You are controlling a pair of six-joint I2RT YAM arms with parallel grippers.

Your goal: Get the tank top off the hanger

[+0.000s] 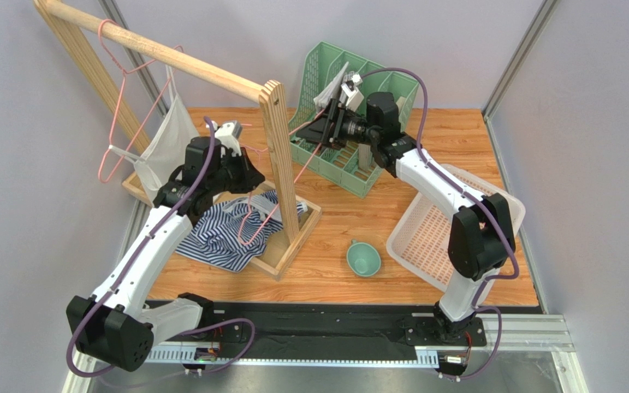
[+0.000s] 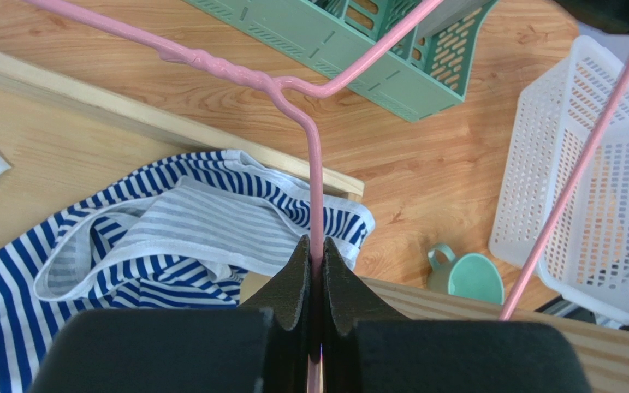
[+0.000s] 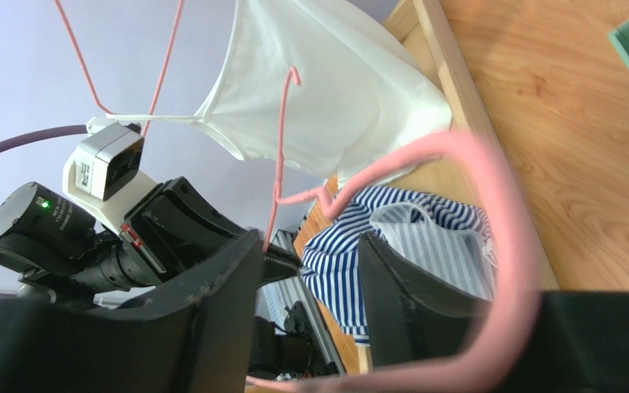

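The blue-and-white striped tank top (image 1: 227, 233) lies crumpled on the wooden rack's base. It also shows in the left wrist view (image 2: 170, 221) and the right wrist view (image 3: 424, 237). A pink wire hanger (image 2: 316, 164) is held above it, bare of cloth. My left gripper (image 1: 240, 168) is shut on one arm of the hanger, as the left wrist view (image 2: 316, 254) shows. My right gripper (image 1: 326, 127) is at the hanger's far end, over the green organizer. Its jaws (image 3: 309, 246) stand apart, and a blurred curve of the hanger (image 3: 498, 213) loops round one finger.
The wooden rack's post (image 1: 277, 147) stands between the arms. A white garment (image 1: 166, 139) hangs from a second pink hanger on the rail. A green organizer (image 1: 375, 90) is at the back, a white basket (image 1: 457, 237) at the right and a teal cup (image 1: 363, 258) beside it.
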